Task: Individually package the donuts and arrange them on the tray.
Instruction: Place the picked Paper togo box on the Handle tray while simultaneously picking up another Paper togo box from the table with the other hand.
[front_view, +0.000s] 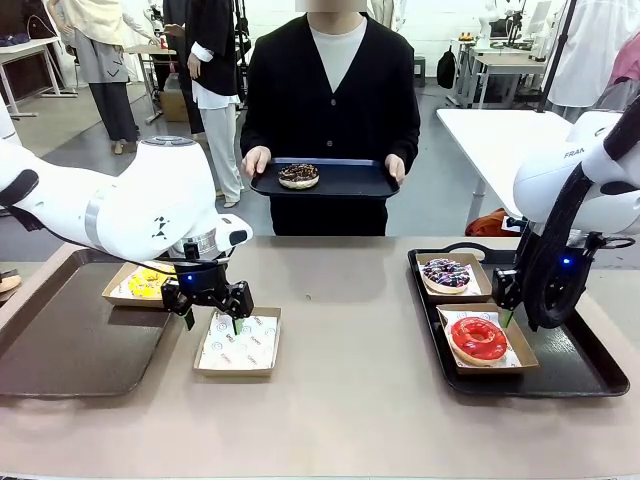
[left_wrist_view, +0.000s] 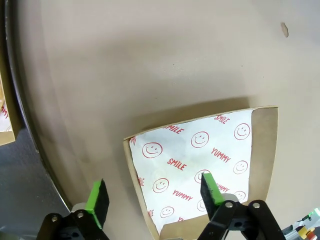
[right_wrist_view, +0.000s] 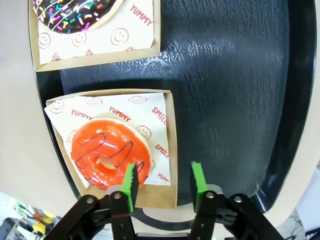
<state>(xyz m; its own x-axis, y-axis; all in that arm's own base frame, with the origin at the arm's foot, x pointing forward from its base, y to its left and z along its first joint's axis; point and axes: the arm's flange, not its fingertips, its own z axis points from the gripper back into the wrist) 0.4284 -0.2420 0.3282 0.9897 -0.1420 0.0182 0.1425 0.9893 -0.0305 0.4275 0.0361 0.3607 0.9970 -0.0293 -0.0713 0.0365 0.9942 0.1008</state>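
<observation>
Over the black tray (right_wrist_view: 240, 75), the right gripper (right_wrist_view: 162, 182) gapes above the red donut (right_wrist_view: 107, 152); the left gripper (left_wrist_view: 155, 195) spreads wide over an empty box (left_wrist_view: 200, 170) on the tan table (front_view: 350, 400).

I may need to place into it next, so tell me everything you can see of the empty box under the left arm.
The empty box is a shallow brown cardboard tray, lined with white paper printed with red smiley faces and the words SMILE and YUMMY. The liner sits slightly askew, leaving bare cardboard along one side. Nothing lies in it. It rests flat on the tan table, just right of the dark tray at the robot's left. The left gripper hangs over its left edge, jaws open, one green pad over the liner; contact cannot be told.
</observation>
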